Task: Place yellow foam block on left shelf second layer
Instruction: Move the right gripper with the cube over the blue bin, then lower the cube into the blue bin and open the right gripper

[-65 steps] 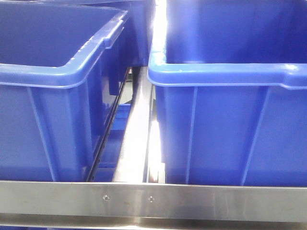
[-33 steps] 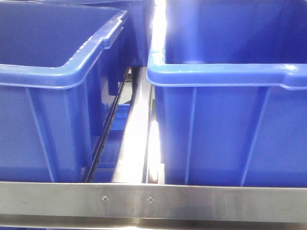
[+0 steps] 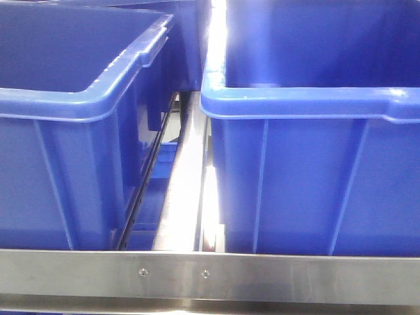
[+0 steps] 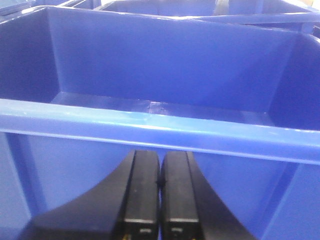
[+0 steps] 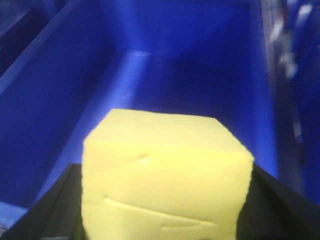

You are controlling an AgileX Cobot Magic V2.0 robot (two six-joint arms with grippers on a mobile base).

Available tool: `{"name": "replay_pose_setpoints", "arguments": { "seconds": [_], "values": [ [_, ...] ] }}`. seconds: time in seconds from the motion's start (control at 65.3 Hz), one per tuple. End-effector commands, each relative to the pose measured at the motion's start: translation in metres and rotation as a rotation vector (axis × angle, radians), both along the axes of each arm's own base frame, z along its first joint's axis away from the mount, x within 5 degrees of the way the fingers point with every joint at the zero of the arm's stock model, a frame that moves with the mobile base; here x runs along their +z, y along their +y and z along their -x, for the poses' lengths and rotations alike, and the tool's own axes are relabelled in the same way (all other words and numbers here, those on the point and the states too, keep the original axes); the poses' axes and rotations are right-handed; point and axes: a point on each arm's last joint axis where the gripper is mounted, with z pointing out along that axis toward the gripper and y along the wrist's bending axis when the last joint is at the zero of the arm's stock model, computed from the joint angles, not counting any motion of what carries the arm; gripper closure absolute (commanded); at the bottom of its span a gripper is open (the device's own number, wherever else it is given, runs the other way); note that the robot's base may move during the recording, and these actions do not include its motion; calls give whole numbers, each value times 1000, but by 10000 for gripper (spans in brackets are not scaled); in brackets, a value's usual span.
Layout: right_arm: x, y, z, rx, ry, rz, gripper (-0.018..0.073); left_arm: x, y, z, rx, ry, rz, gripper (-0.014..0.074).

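Foam block point(image 5: 165, 175): judged light, soft, compressible; clamped at its side faces by right gripper point(image 5: 162, 210); left gripper point(image 4: 160, 192) closed, empty

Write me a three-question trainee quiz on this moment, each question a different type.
1. True or false: the left pincer has its fingers pressed together with nothing between them.
2. Multiple choice: the yellow foam block is (A) lying on a bin floor, (B) held in the right pincer above a blue bin's interior, (C) on the metal rail.
3. Fill in: in the front view, the two blue bins are separated by a bright ____ strip.

Key: 1 true; 2 B; 3 metal.
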Motion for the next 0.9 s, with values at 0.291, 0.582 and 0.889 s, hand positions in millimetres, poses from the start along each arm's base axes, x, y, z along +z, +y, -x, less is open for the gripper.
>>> {"name": "replay_pose_setpoints", "arguments": {
  "seconds": [0.291, 0.582, 0.889],
  "values": [
    [6, 37, -136, 37, 193, 61, 303, -1, -1, -1, -14, -53, 7, 460],
    [-31, 55, -207, 37, 361, 98, 303, -1, -1, -1, -14, -53, 7, 460],
    [-85, 66, -251, 39, 460, 122, 303, -1, -1, -1, -14, -53, 7, 460]
  ]
}}
